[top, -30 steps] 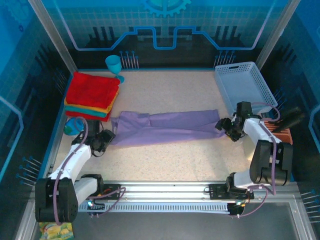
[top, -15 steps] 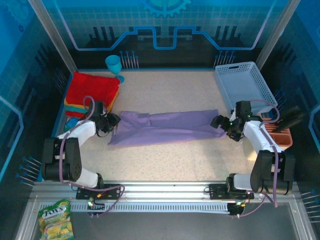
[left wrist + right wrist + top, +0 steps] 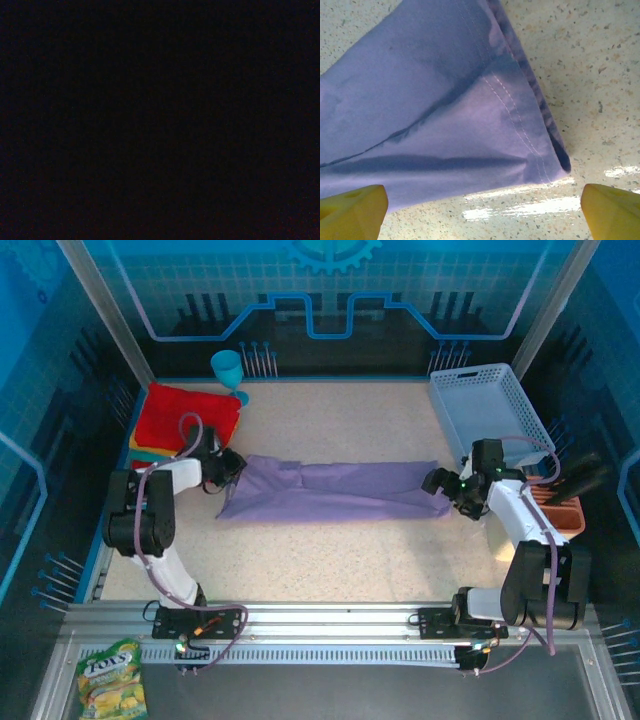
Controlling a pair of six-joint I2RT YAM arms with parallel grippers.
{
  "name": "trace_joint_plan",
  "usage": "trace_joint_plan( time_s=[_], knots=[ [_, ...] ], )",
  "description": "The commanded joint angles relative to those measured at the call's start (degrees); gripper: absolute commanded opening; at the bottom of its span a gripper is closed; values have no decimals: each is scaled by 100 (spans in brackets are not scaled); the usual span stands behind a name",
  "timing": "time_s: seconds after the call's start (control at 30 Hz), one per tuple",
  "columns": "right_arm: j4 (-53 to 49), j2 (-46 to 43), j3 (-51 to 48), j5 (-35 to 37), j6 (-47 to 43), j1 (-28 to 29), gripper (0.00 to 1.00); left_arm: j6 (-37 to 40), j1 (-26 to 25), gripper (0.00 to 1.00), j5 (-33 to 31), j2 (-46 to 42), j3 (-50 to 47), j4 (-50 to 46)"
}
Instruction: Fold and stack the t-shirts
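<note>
Ahead of right claw (image 3: 482, 212): lavender t-shirt (image 3: 445, 100) hem; claw spread wide, empty.
Left claw (image 3: 226, 469): at shirt's other end, grip unclear.
Progress: long strip, unstacked; folded stack (image 3: 185, 420) beside left claw.

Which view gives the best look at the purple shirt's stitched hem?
Right wrist: the hem is close, its double stitching sharp. Top external shows the purple shirt as a long strip, stitching too small to tell. Left wrist is black.
</note>
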Motion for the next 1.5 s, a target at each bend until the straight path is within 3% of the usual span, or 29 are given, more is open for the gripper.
trace_joint_plan(
  time_s=[0.0, 0.1, 0.27, 0.5, 0.7, 0.83, 1.0, 1.33, 1.47],
  knots=[
    [-238, -165, 171, 62, -153, 84, 100, 216, 40, 26, 251, 75, 287, -144],
    [-240, -245, 173, 39, -177, 94, 100, 268, 32, 40, 356, -262, 370, -335],
    [-216, -238, 387, -24, -180, 210, 100, 361, 23, 52, 464, -893, 868, -1053],
    [-40, -194, 352, -150, -82, 377, 100, 308, -19, 54, 571, -1328, 877, -1669],
    [87, -42, 369, -225, 10, 547, 100, -344, -371, 53, 1136, -1305, 148, -418],
    [195, 46, 401, -236, 2, 743, 100, -501, -1068, 53, 800, -817, 216, -124],
    [202, 144, 571, -257, -215, 994, 100, -956, -1144, 52, 577, -564, -303, 459],
    [296, 971, 1419, -644, -852, 1943, 100, -572, -1095, 52, 299, -867, -717, -71],
    [-240, 1361, 2129, 112, -1272, 2567, 100, -393, -1091, 54, 113, -1281, -615, -672]
  ],
)
